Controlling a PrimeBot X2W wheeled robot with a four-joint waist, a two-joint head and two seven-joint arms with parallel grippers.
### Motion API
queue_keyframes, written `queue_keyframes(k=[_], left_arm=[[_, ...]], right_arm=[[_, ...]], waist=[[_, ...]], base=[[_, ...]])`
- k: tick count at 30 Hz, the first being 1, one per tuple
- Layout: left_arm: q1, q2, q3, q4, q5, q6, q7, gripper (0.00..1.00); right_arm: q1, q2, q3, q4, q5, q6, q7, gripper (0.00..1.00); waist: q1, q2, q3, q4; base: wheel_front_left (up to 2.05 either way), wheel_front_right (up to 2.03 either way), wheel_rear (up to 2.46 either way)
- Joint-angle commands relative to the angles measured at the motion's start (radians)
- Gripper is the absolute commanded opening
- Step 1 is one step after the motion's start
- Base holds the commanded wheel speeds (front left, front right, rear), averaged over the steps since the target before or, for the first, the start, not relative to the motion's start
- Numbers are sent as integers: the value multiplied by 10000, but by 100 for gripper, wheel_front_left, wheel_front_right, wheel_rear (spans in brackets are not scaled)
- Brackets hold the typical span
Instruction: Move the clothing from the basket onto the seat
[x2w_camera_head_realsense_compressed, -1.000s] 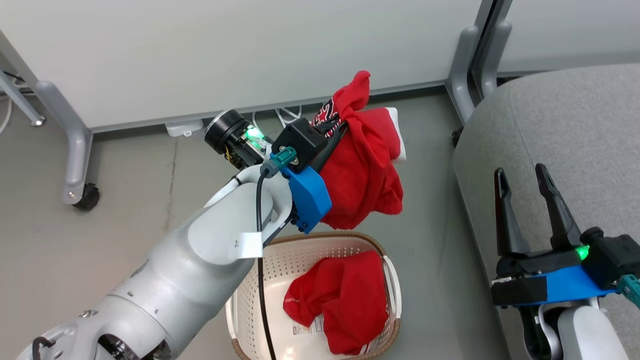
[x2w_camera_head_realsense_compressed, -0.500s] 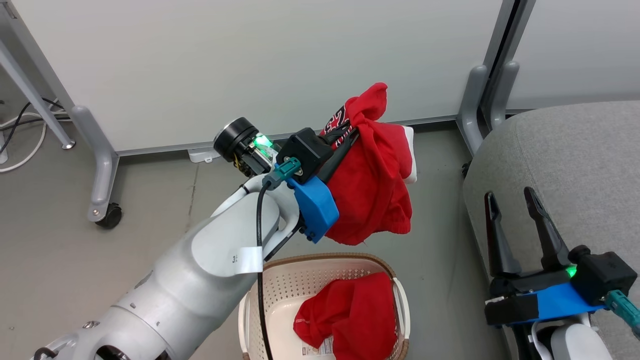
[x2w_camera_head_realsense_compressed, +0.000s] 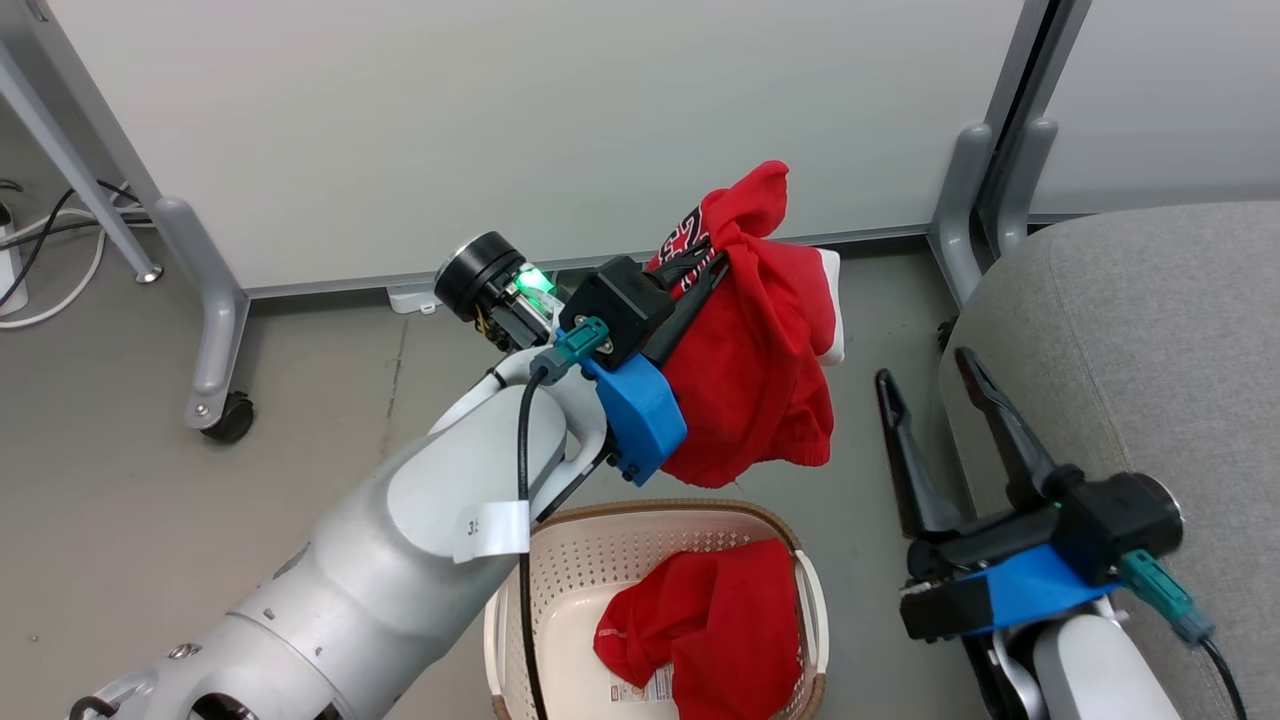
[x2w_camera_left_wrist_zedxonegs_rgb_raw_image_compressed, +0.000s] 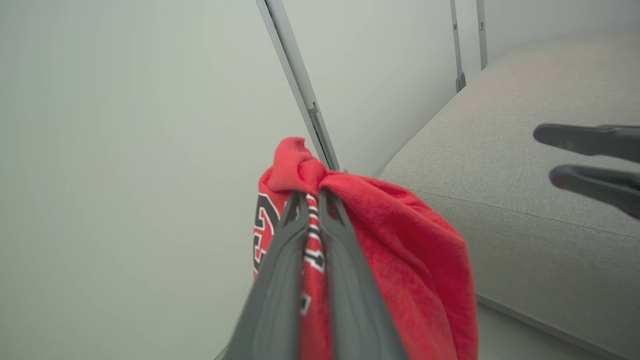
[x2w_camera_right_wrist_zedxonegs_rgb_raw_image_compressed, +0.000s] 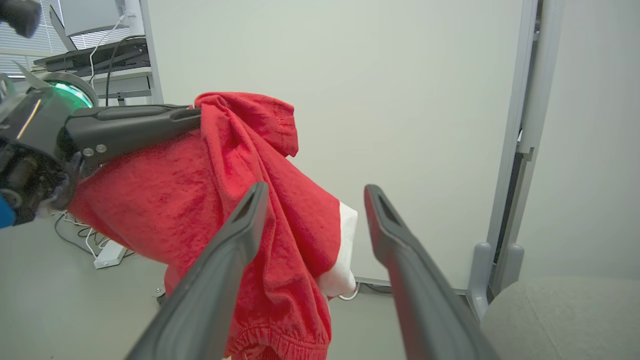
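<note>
Red fabric makes up both task items.

Head view: the left gripper (x2w_camera_head_realsense_compressed: 712, 265) is clamped narrow on a bright red soft jersey (x2w_camera_head_realsense_compressed: 760, 380) with white trim, held in the air above and beyond the cream perforated plastic basket (x2w_camera_head_realsense_compressed: 640, 520) with its brown woven-look rim. A second red garment (x2w_camera_head_realsense_compressed: 710, 620) lies crumpled inside the basket. The large grey upholstered seat (x2w_camera_head_realsense_compressed: 1150, 330), right of the basket, bears no clothing on its visible part. The right gripper (x2w_camera_head_realsense_compressed: 925, 367) stands wide and empty between basket and seat. Judgement: nothing delivered yet, with one item in transit and one not yet lifted. The frame's lower edge cuts off the basket's near side.

Left wrist view: the left gripper (x2w_camera_left_wrist_zedxonegs_rgb_raw_image_compressed: 312, 195) pinches a bunched fold of the jersey (x2w_camera_left_wrist_zedxonegs_rgb_raw_image_compressed: 400, 225). Its dark print is only partly legible. The seat (x2w_camera_left_wrist_zedxonegs_rgb_raw_image_compressed: 500, 150) lies beyond.

Right wrist view: the right gripper (x2w_camera_right_wrist_zedxonegs_rgb_raw_image_compressed: 316, 190) is spread wide. One finger overlaps the jersey (x2w_camera_right_wrist_zedxonegs_rgb_raw_image_compressed: 200, 200), but does not touch it.
</note>
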Motion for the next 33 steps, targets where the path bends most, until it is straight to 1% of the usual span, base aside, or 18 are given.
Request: queue_keyframes(k=[1,7,14,20,28,29,30,33], left_arm=[[21,10,73,-35,16,58,-49,0],[-108,-81,95,-260,146,84,-49,0],[-179,-218,21,-641,333,112,-49,0],[-180,-334,-59,-979,461,124,-49,0],[-116,-430,-200,-1302,549,70,-49,0],[-112,-432,-209,-1325,556,67,-49,0],[-107,-439,-215,-1350,564,63,-49,0],[-88,-422,-216,-1374,576,57,-49,0]], right_arm=[[-155,-52,75,47,-36,5,-3,100],[-849,-323,718,492,-228,5,-4,100],[-1666,-660,1308,1305,-341,5,-3,100],[-2240,-919,1693,2024,-451,5,-3,100],[-2624,-1048,2037,2532,-380,3,-3,100],[-2640,-1042,2077,2581,-363,3,-2,20],[-2666,-1045,2109,2633,-353,3,-2,0],[-2704,-1047,2194,2714,-283,3,-2,0]], waist=[[1,-1,28,12],[1,-1,243,131],[1,-1,533,335],[1,-1,715,527],[1,-1,852,686],[1,-1,852,688],[1,-1,855,691],[1,-1,851,684]], base=[[0,0,0],[0,0,0],[0,0,0],[0,0,0],[0,0,0],[0,0,0],[0,0,0],[0,0,0]])
